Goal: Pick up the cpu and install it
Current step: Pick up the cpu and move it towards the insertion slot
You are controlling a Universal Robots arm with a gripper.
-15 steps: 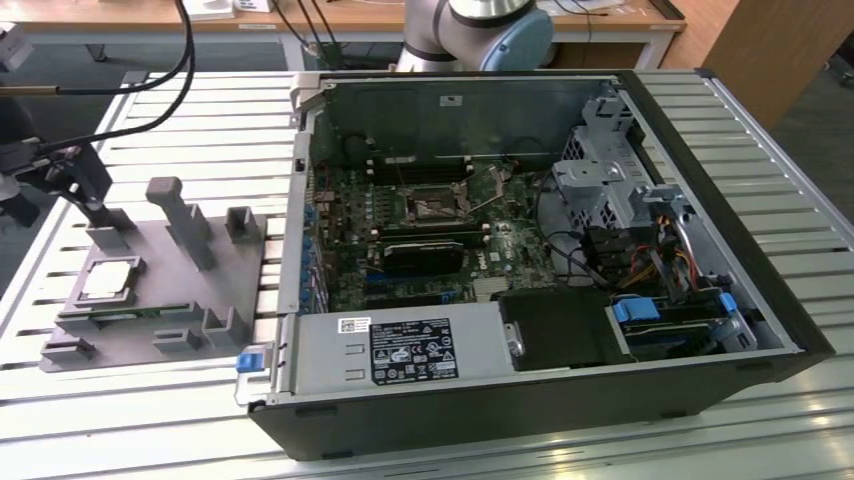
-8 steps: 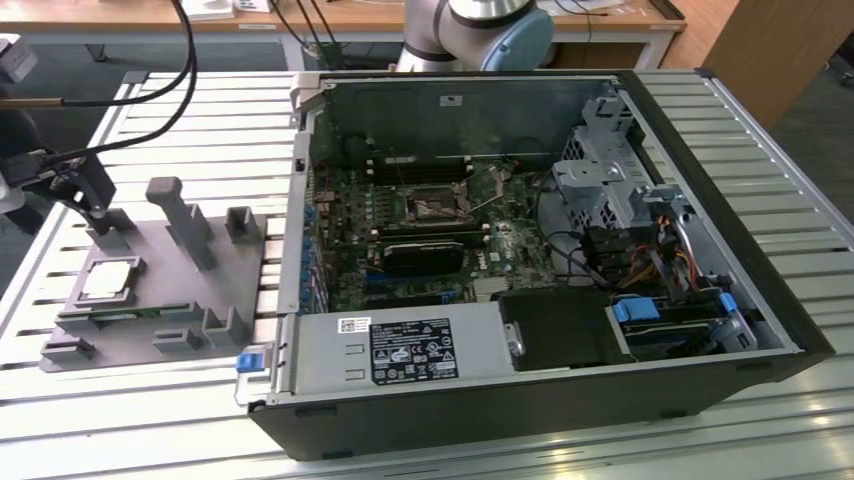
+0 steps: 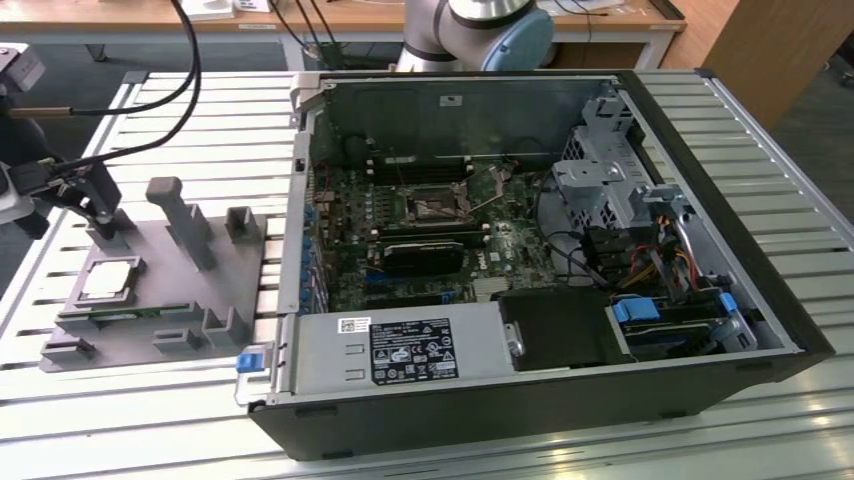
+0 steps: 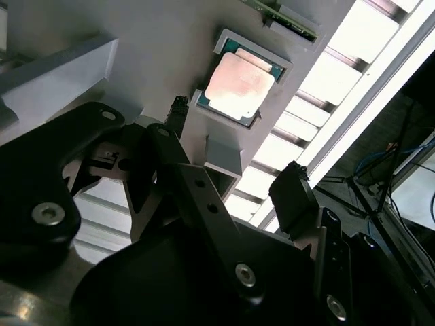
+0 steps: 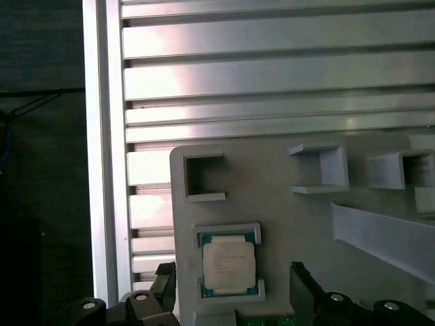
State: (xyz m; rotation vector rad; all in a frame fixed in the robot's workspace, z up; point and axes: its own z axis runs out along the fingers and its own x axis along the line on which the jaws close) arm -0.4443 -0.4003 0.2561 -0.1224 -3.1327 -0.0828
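Observation:
The cpu (image 3: 107, 279) is a flat square chip with a silver metal top. It lies in a shallow framed pocket of the grey fixture plate (image 3: 200, 290) on the exterior view's left. It appears in both wrist views as cpu (image 4: 238, 85) and cpu (image 5: 229, 266). My gripper (image 3: 96, 213) hangs just above the plate's far part, close to the chip. The gripper (image 4: 234, 153) is open and holds nothing. In the first wrist view the gripper (image 5: 231, 274) has one black finger on each side of the chip, apart from it. The black motherboard socket (image 3: 434, 208) sits inside the open computer case.
The open computer case (image 3: 694, 230) fills the middle of the slatted metal table (image 3: 160, 120). Grey upright posts (image 3: 180, 220) rise from the fixture plate beside the chip. A green memory stick (image 3: 127, 316) lies in a slot by the cpu. Cables (image 3: 147, 90) hang over my arm.

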